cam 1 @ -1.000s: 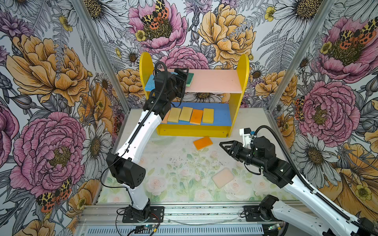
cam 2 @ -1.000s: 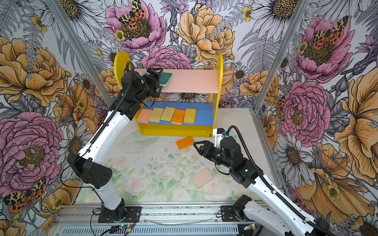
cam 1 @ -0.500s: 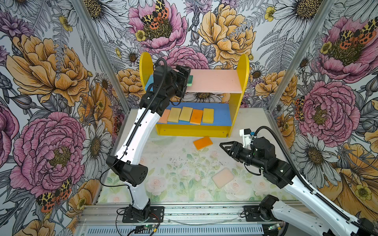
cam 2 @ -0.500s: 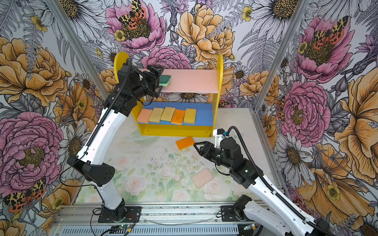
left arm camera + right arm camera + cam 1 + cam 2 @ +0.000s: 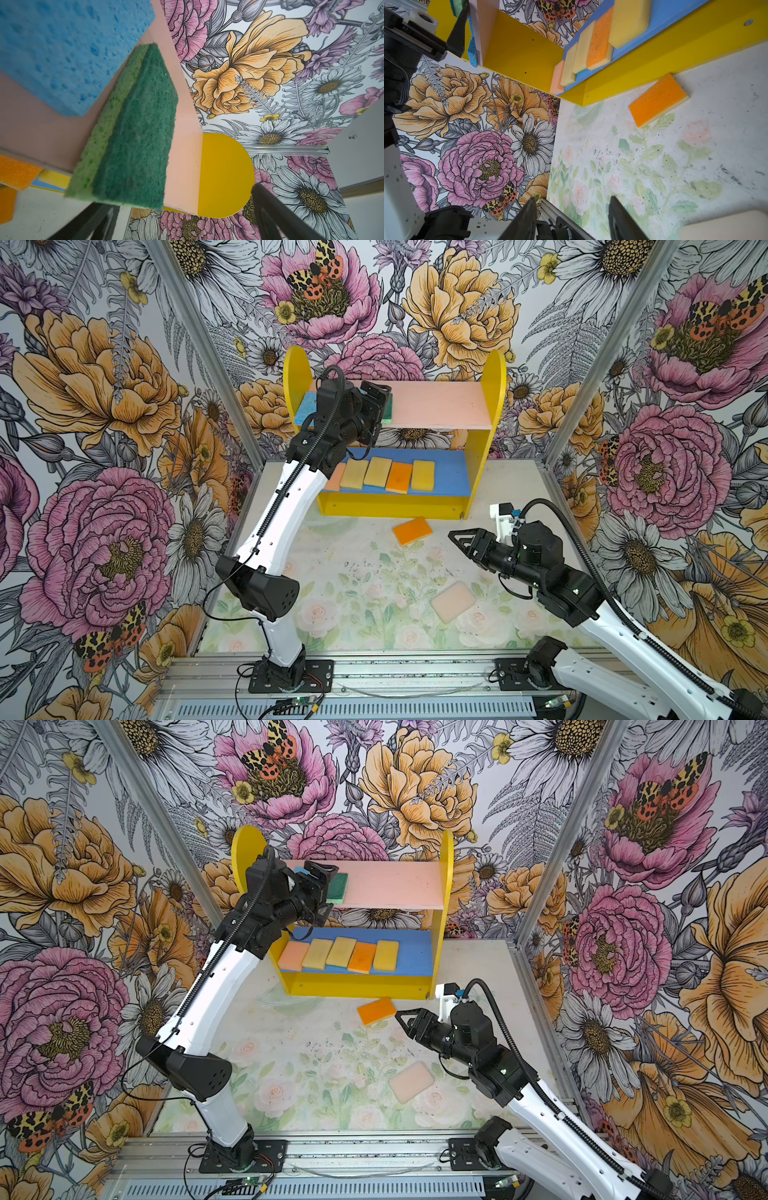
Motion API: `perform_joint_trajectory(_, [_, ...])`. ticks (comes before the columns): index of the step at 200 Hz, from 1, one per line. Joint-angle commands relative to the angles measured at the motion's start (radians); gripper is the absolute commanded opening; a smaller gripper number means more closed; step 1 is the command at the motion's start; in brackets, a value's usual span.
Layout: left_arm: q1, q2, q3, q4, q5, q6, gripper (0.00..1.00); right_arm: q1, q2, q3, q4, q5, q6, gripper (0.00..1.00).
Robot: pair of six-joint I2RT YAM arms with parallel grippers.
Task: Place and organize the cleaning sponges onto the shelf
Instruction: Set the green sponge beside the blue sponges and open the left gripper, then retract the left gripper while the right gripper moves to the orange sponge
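Left tool (image 5: 182,197), wide, at green sponge (image 5: 133,135) beside blue sponge (image 5: 62,52)

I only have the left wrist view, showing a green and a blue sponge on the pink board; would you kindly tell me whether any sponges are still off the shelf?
Observer: Yes, two lie on the table: an orange sponge just in front of the shelf and a peach sponge nearer the front rail.
Operator: Thank you. Is the other arm carrying anything?
Observer: No, the right hand is open and empty, hovering beside the orange sponge.
Operator: And how full is the lower tier?
Observer: A row of five sponges fills the left part of the blue lower board; its right end is bare.
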Motion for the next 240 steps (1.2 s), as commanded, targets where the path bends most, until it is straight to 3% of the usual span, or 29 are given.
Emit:
perform_joint_trajectory(1, [0.004, -0.006, -0.036, -0.048, 0.026, 0.018, 0.99, -0.006, -0.010, -0.007, 0.008, 0.019, 0.001, 0.56])
perform_joint_trajectory(93, [0.024, -0.075, -0.121, -0.020, 0.050, 0.044, 0.99, -0.007, 0.004, -0.007, 0.010, 0.016, -0.003, 0.57])
perform_joint_trajectory(139, [0.035, -0.161, -0.100, 0.008, 0.150, 0.217, 0.99, -0.008, -0.016, -0.035, 0.007, 0.002, -0.023, 0.57])
perform_joint_trajectory(168, [0.060, -0.395, -0.313, 0.008, 0.148, 0.346, 0.99, -0.009, 0.070, -0.018, -0.025, -0.074, -0.077, 0.57])
perform_joint_trajectory(209, [0.217, -0.787, -0.732, -0.025, 0.197, 0.473, 0.99, -0.009, 0.250, 0.018, -0.071, -0.146, -0.158, 0.57])
perform_joint_trajectory(240, [0.181, -0.947, -0.963, -0.103, 0.160, 0.556, 0.99, -0.011, 0.379, 0.046, -0.070, -0.099, -0.176, 0.57])
